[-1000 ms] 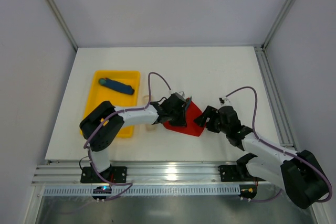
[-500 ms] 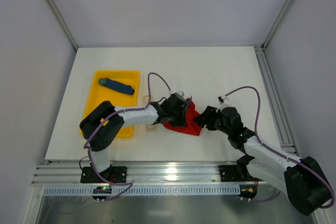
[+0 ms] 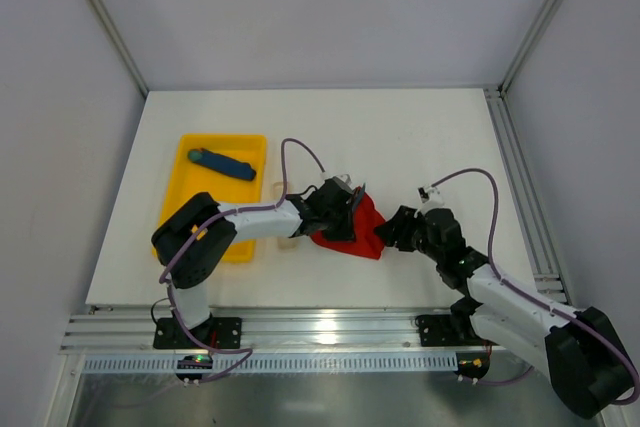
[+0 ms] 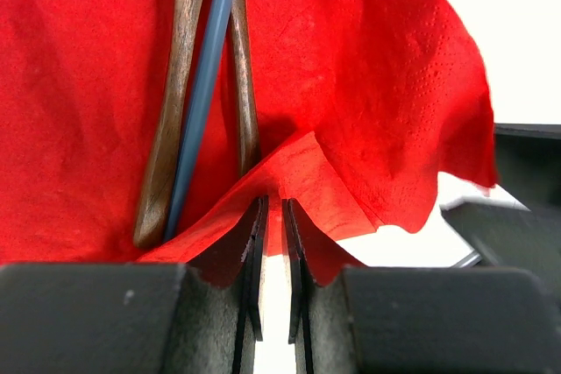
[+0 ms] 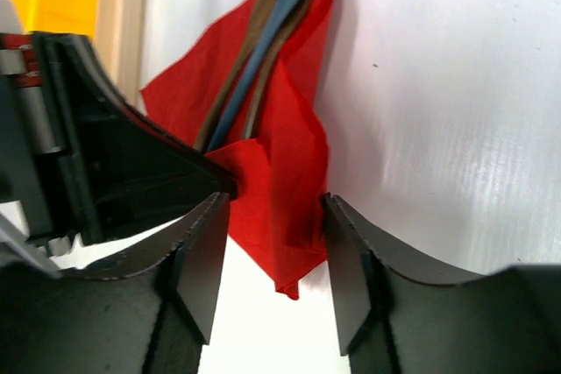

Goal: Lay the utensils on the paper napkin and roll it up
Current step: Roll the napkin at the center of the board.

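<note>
- White desk (image 3: 420, 137) with pale grey walls on three sides; both arms reach in from the near edge.
- Far left, a yellow tray (image 3: 215, 192) sits on the desk. A blue stick (image 3: 222, 162) lies aslant in its far end.
- Just right of the tray's near corner, a pale wooden stick (image 3: 285, 243) lies flat on the desk, partly under the left arm.
- The left gripper (image 4: 273, 216) is near the middle of the desk. It is clenched on a raised fold of the paper napkin (image 4: 368, 85), and its jaws are almost together with the red paper nipped between them.
- The paper napkin lies rumpled on the desk between the two grippers, and its near edge is lifted where it is pinched.
- The utensils (image 4: 171, 129) rest on the napkin just beyond that fold. They are two brown wooden handles side by side, with a slim blue piece (image 4: 203, 85) running between them.
- The right gripper (image 5: 273, 216) is at the napkin's right side, facing the left one. Its jaws stand apart with the napkin's hanging corner between them, and they are not clamped on it.
</note>
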Tool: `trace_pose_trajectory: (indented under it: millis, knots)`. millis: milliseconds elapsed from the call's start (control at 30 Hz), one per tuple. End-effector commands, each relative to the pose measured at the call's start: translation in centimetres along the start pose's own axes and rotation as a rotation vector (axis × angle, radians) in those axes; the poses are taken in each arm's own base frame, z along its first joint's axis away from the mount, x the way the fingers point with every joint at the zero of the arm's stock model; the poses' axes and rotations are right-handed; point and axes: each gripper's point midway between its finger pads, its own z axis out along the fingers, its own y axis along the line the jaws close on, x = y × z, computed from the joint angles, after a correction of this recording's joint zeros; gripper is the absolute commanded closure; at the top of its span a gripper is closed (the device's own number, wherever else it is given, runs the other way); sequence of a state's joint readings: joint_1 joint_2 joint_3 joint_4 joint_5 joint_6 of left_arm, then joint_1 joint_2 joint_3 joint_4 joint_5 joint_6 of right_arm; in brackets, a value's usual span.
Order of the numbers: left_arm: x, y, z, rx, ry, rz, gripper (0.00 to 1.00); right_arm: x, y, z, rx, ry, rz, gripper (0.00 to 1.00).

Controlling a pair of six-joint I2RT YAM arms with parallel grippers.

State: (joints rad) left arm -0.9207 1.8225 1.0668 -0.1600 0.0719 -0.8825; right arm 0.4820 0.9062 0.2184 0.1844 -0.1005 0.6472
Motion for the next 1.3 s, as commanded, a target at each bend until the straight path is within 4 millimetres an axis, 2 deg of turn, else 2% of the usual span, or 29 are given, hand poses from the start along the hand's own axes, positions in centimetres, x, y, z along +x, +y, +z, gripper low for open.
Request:
trace_pose_trajectory:
  millis: [0,133,233,400,633,733,767,900,1033,1100,1267]
  knots:
    - [0.2,0.5,0.1,-0.014,-0.007,0.003,0.84,-2.3,2.9,-0.7,-0.146,-0.104,-0.039,0.45]
    - [0.2,0.4,0.1,-0.013,-0.007,0.002,0.84,-2.5,2.4,-0.7,-0.117,-0.11,-0.06,0.42]
    - [0.2,0.4,0.2,-0.014,-0.006,0.002,0.84,-1.8,2.0,-0.5,-0.108,-0.091,-0.064,0.42]
    - [0.2,0.5,0.2,-0.014,-0.004,0.002,0.84,-2.1,3.1,-0.8,-0.185,-0.123,-0.071,0.46]
    - [0.2,0.3,0.1,-0.012,-0.006,0.004,0.84,-2.1,0.3,-0.2,-0.01,-0.093,-0.08,0.59]
    - [-0.1,0.2,0.0,-0.008,-0.011,0.003,0.84,-2.2,-0.5,-0.2,0.036,-0.095,-0.077,0.68]
    - [0.0,0.2,0.0,-0.009,-0.01,0.003,0.84,-2.1,-0.7,-0.2,0.045,-0.091,-0.078,0.76]
    - [0.0,-0.4,-0.2,0.013,-0.001,-0.006,0.84,-2.7,-0.3,-0.4,0.051,-0.096,-0.081,0.96]
    - [-0.7,-0.7,-0.7,-0.001,-0.017,-0.015,0.79,-3.6,0.8,-0.6,0.022,-0.099,-0.089,0.96]
    - [-0.6,-0.2,-0.9,-0.033,-0.014,-0.012,0.77,-3.9,1.2,-0.6,0.017,-0.096,-0.089,0.96]
    - [-1.1,0.2,-1.0,-0.064,-0.027,-0.006,0.76,-3.9,2.6,-0.4,-0.034,-0.066,-0.07,0.96]
